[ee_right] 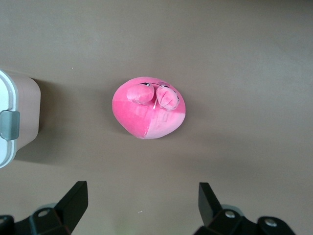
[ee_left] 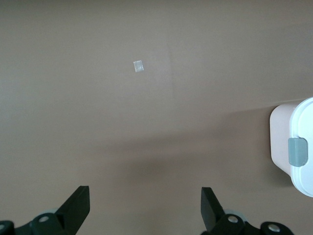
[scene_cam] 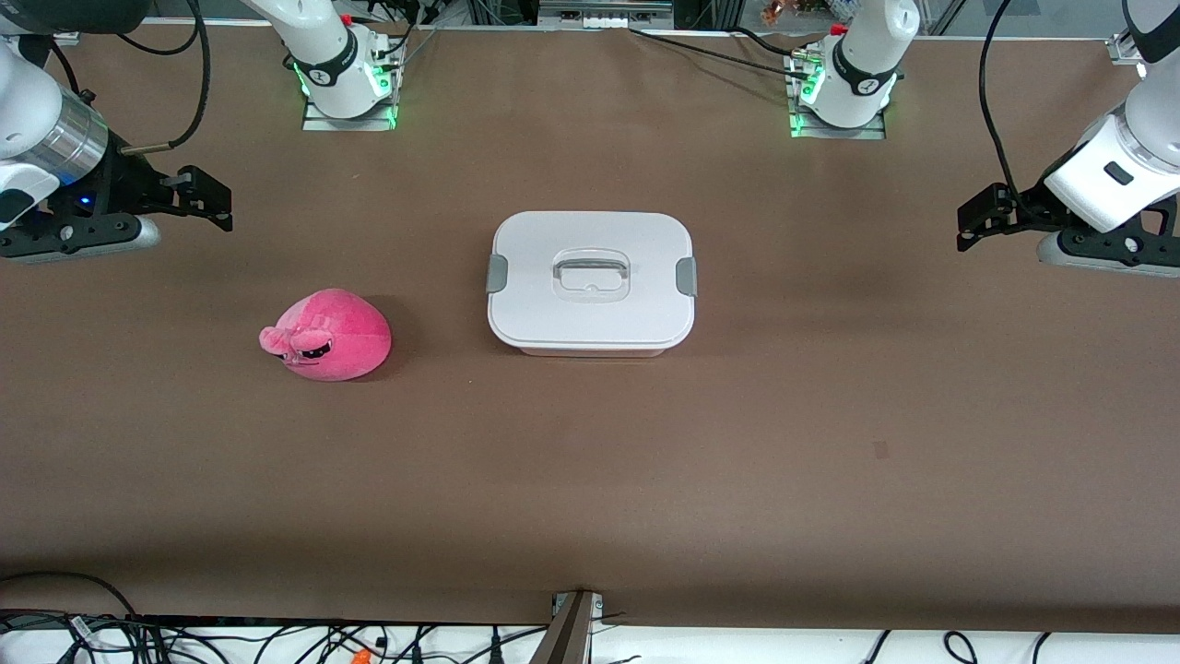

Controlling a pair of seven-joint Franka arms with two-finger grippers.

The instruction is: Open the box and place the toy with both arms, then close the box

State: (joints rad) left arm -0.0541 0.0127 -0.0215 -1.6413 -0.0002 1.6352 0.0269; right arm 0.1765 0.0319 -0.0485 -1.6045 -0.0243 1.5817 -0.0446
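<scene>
Box [scene_cam: 591, 288] lid shows whole from the front; wrist views catch clips only.

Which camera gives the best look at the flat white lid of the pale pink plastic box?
The front view: the whole flat white lid shows from above, with both grey clips and the clear handle. Each wrist view catches only one edge of it, with a single clip.

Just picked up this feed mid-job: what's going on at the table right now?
Nothing is being handled yet. The box sits mid-table with its lid on and both grey clips in place. The toy lies on the table beside it, toward the right arm's end. The left claw and the right claw are both open and empty, each up over bare table at its own end, waiting.
</scene>
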